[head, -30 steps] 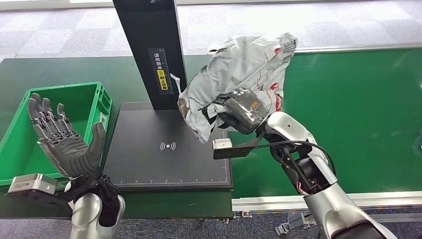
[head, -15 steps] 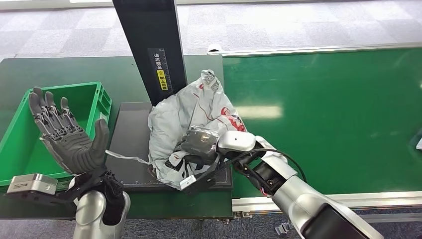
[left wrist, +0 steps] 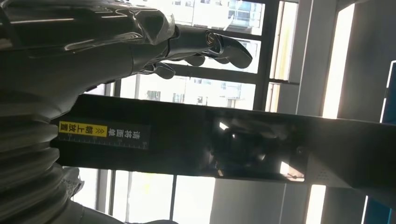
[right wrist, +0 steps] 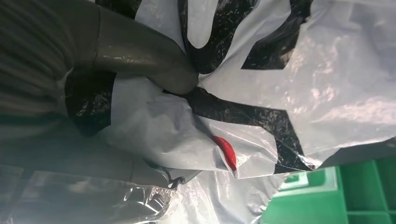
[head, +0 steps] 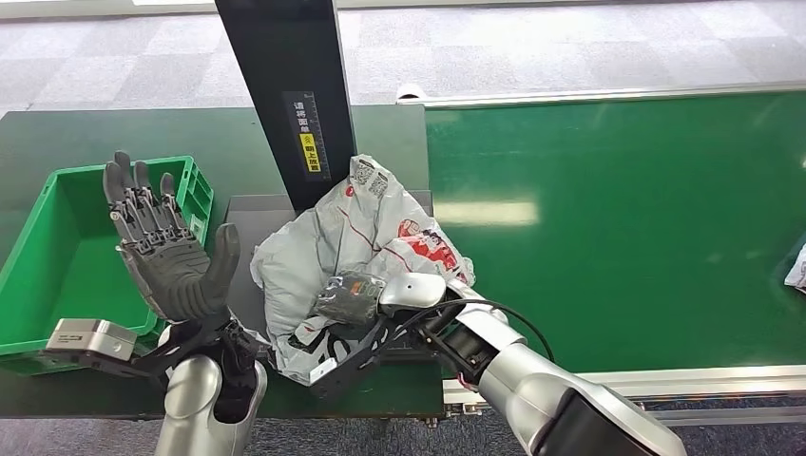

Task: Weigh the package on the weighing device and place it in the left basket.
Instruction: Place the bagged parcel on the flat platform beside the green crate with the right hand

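Since the earlier frame our right hand (head: 354, 296) has lowered the package (head: 356, 249) onto the scale (head: 249, 220) and grips it there. Our left hand (head: 171, 255) waits open beside the green basket (head: 38, 249). We judge the next move is letting go for weighing.

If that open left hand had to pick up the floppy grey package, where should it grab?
Probably the bunched, raised edge of the package facing the left hand, coming from the basket side. The right hand holds the near-middle, and the film folds, so pinch a crease.
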### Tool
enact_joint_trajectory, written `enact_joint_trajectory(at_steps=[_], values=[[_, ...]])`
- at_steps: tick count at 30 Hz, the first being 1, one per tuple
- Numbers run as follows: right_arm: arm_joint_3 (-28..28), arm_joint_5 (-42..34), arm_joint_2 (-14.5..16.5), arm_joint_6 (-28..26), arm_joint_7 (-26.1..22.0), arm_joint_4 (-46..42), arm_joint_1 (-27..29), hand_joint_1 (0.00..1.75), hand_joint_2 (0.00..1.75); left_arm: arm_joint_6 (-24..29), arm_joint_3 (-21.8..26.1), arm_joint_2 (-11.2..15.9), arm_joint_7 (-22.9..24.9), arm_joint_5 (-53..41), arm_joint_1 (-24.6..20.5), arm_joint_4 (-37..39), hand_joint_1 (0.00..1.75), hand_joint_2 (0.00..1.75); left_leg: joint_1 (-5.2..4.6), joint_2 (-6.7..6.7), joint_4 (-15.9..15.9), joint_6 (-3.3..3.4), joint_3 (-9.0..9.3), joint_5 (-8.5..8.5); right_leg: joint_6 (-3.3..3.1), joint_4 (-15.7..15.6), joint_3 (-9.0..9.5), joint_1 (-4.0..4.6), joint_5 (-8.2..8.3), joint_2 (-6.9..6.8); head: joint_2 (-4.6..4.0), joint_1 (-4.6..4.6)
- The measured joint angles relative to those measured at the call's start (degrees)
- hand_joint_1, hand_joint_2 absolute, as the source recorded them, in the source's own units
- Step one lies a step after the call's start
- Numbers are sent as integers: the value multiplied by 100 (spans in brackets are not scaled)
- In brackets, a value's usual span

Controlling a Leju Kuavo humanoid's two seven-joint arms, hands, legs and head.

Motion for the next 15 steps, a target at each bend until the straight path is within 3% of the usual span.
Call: enact_joint_trajectory(at_steps=[15], values=[[64,-88,247,-55,187,356,-3,143,175,-119,-64,-17,1,22,-67,267,0,175,0,0,0,0,2,0,0,0,2,0,0,1,-1,0]])
